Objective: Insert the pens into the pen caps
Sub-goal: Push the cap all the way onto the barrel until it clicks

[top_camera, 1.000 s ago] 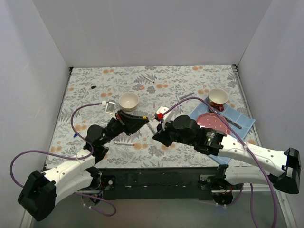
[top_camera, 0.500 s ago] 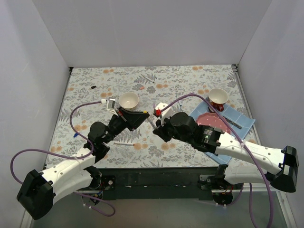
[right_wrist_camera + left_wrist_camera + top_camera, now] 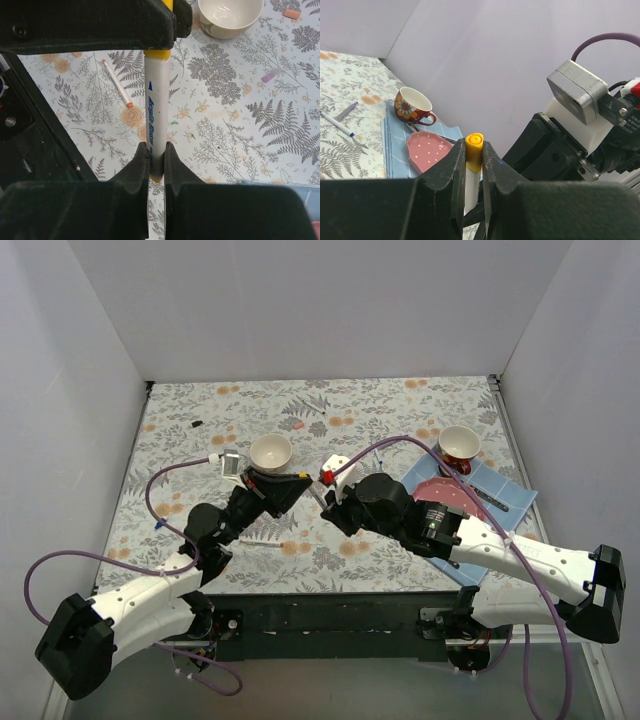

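The right gripper [image 3: 156,150] is clenched on the lower barrel of a pen [image 3: 158,100], which runs straight out from its fingers to the yellow cap [image 3: 474,140] pinched in the left gripper [image 3: 474,147]. If the arms press off-axis, I judge the barrel could skew or slide through the right pads, or the cap could pop free and drop to the cloth [image 3: 225,125] beneath.

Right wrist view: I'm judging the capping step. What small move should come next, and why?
Probably a short push of the right gripper along the white-barrelled pen toward the left gripper, which pinches the yellow plastic cap: barrel and cap are lined up and meeting, but full seating is unclear.
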Robot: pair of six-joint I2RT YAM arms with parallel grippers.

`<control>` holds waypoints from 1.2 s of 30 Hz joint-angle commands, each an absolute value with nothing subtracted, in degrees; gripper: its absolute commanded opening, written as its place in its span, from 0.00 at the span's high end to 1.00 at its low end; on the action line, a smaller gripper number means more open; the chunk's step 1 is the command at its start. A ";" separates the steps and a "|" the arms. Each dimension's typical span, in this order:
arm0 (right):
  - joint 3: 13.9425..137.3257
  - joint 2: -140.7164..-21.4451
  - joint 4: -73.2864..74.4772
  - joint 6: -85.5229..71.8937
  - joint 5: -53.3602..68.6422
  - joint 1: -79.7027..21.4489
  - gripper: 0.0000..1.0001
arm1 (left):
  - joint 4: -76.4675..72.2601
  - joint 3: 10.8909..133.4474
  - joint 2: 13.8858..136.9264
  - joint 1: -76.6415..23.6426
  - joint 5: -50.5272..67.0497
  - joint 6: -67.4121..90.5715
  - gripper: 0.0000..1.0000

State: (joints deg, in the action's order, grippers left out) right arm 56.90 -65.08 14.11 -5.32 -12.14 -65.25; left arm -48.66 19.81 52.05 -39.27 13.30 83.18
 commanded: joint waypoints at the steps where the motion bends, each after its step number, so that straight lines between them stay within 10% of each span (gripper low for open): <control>1: 67.41 -63.02 -17.57 -5.53 -13.54 -63.37 0.99 | -41.46 13.63 56.60 -45.08 35.15 86.56 1.00; 36: 76.12 -66.53 -20.65 -2.37 -16.34 -61.00 0.99 | -31.49 16.26 62.41 -54.84 20.67 84.65 1.00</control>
State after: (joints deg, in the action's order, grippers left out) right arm 65.52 -67.81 30.70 -4.08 -10.41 -62.22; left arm -56.18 20.58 60.55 -47.72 2.74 85.95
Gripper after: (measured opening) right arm 0.112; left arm 0.129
